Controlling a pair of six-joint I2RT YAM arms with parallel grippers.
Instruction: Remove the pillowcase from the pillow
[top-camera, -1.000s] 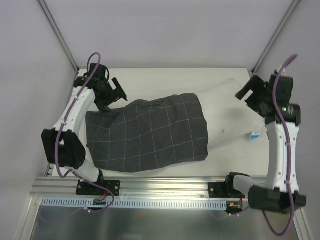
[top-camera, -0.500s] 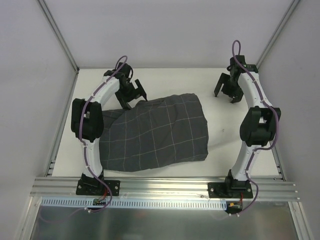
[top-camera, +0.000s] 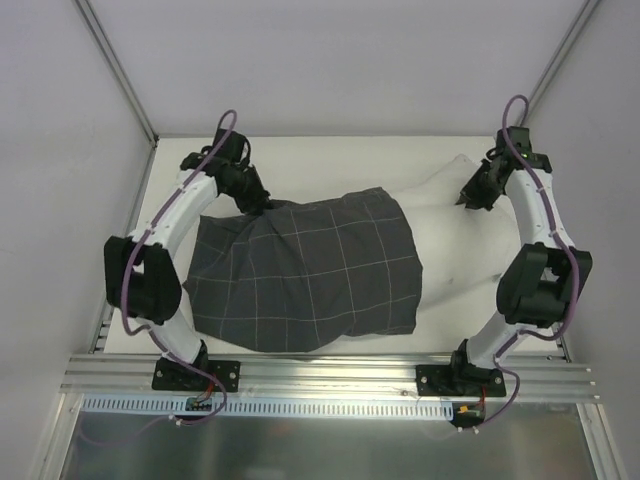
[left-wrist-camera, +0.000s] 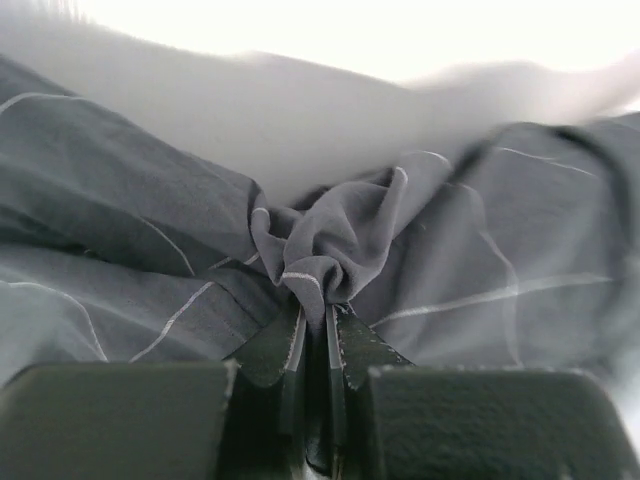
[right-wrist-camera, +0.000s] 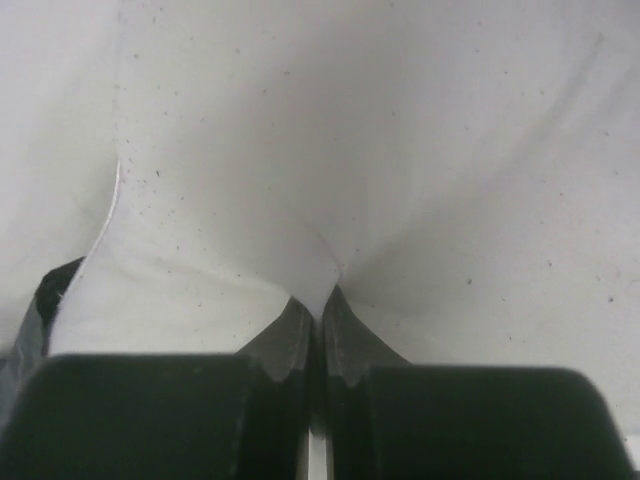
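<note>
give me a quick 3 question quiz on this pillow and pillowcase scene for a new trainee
1. True or false: the left pincer is shut on a bunched fold of the pillowcase.
2. What is the right pincer pinching? A) the white fabric of the pillow B) the dark checked cover C) nothing, it is open
3. Fill in: in the top view, the uncovered part of the pillow sticks out of the pillowcase on the ___ arm's side.

Key: 1 true; 2 A; 3 right
</note>
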